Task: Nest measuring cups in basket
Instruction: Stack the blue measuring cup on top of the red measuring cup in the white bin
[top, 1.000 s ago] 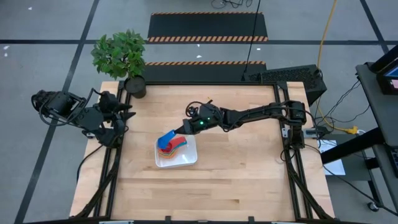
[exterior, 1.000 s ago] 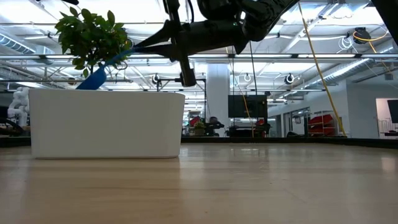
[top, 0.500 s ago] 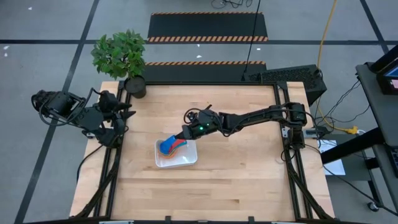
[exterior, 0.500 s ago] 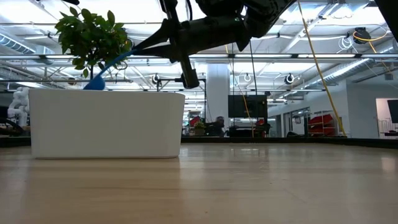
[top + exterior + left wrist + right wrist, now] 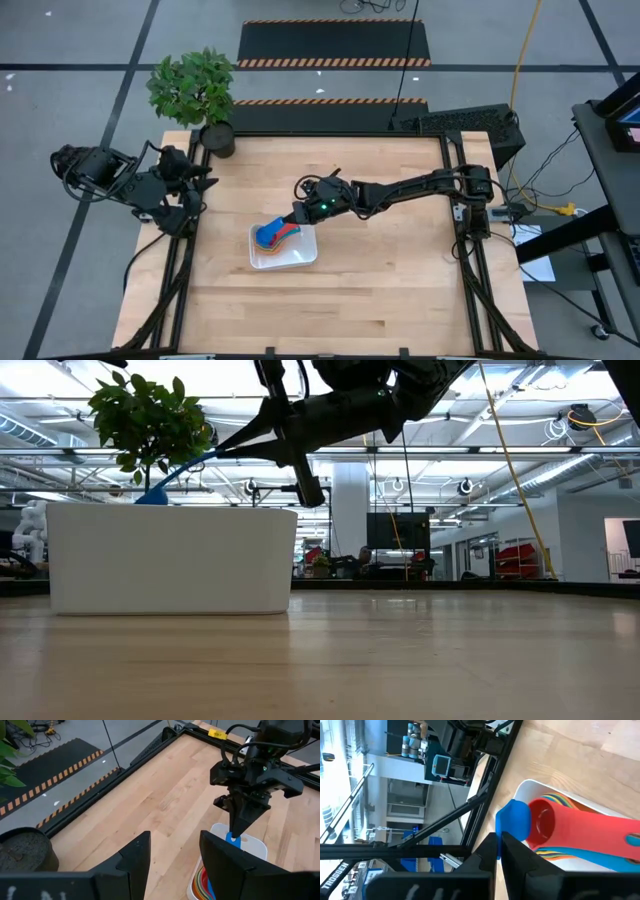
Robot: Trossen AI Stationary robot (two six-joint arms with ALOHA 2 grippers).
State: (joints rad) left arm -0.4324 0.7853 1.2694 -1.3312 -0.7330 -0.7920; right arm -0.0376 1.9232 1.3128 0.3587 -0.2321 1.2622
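Right gripper (image 5: 293, 213) over the basket (image 5: 300, 256), fingers pressed together on the handle of the dark blue cup (image 5: 268, 234). We note the cup has dropped since a second ago: in the low view its bowl (image 5: 152, 498) now barely clears the basket wall (image 5: 170, 560), where earlier it hung tilted slightly higher. From overhead it has shifted onto the stack of nested cups (image 5: 285, 236) (red on top, others only as coloured rims). We judge placement nearly done; release remains. Grip unchanged across the frames. Left gripper (image 5: 190, 182) waits at the table's left edge, fingers (image 5: 131, 865) spread, not moved.
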